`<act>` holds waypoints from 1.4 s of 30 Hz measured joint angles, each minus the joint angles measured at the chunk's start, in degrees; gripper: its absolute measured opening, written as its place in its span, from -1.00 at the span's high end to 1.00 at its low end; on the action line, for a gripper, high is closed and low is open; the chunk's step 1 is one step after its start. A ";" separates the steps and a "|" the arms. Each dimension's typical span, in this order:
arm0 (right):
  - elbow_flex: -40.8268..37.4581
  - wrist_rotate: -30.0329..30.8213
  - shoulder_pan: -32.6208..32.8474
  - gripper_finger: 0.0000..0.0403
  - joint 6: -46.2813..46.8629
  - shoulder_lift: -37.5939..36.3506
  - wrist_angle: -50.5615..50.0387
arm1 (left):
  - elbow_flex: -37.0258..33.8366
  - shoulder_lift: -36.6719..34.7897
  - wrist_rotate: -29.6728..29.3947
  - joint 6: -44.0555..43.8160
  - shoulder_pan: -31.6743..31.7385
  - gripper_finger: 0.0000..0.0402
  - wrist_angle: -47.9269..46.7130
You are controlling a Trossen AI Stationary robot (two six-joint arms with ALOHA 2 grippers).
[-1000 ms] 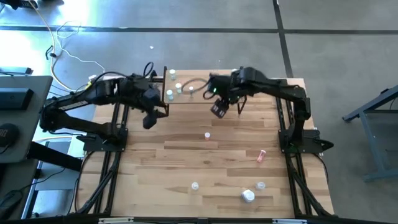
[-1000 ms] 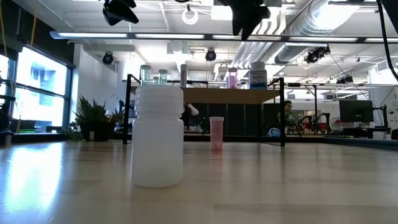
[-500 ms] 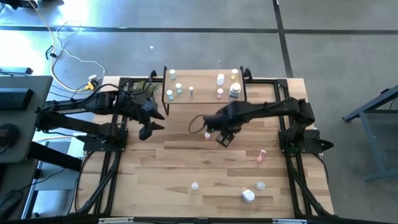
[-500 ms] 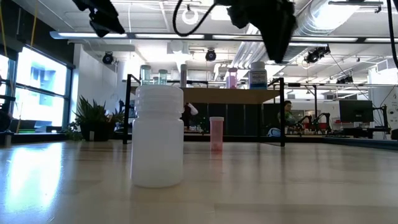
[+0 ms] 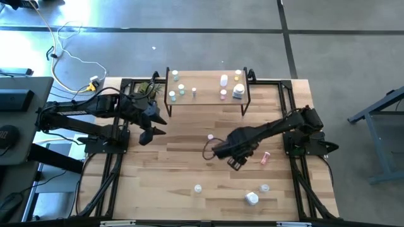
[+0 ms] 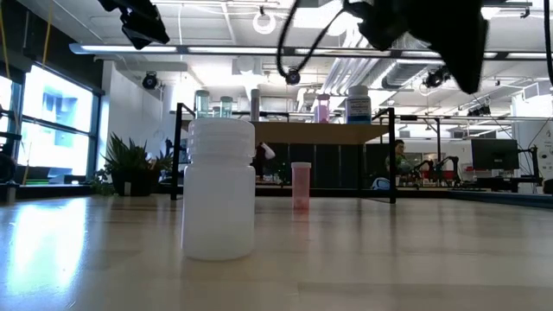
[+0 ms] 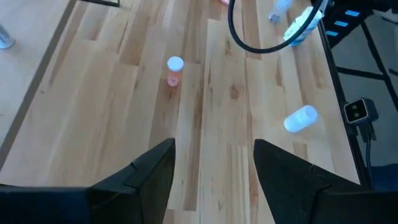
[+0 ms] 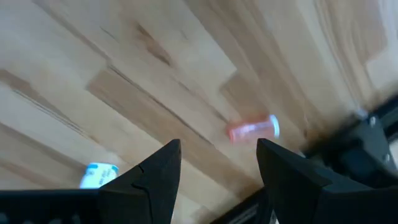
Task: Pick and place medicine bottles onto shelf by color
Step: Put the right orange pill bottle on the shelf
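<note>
left tool waits at bench's left edge, fingers apart, empty | right tool over mid-bench, fingers apart, empty | pink bottle lies on its side just right of right tool, long axis slanting toward the shelf; right arm clearly nearer, judged next pick

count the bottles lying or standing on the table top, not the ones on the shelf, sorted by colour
pink bottles: 2
small white bottles: 2
large white bottle: 1
total: 5
</note>
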 joint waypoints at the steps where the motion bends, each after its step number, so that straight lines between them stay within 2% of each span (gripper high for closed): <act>1: -0.71 -0.27 0.68 0.00 0.95 -0.01 -0.20 | 0.00 0.00 -0.01 0.00 -0.22 -0.04 -0.10; 8: -7.04 -3.21 4.87 0.00 11.03 -3.07 0.24 | 0.00 0.02 -0.35 -0.40 -1.49 -0.04 -0.13; 16: -15.52 -3.31 7.89 0.00 25.11 -13.73 2.79 | 0.00 0.04 -0.45 -0.61 -2.44 -0.04 -0.13; 24: -28.39 2.77 7.93 0.00 44.19 -27.48 12.78 | 0.00 0.04 -0.47 -1.46 -2.69 -0.04 -0.04; 29: -36.85 3.55 7.94 0.00 53.63 -33.31 19.64 | 0.00 0.04 -0.49 -1.49 -2.69 -0.04 -0.04; 35: -46.20 3.88 7.94 0.00 60.81 -35.38 25.92 | 0.00 0.04 -0.49 -1.95 -2.69 -0.04 -0.02; 42: -52.30 3.88 7.84 0.00 67.45 -35.44 30.44 | 0.00 0.07 -0.67 -1.95 -2.69 -0.04 0.00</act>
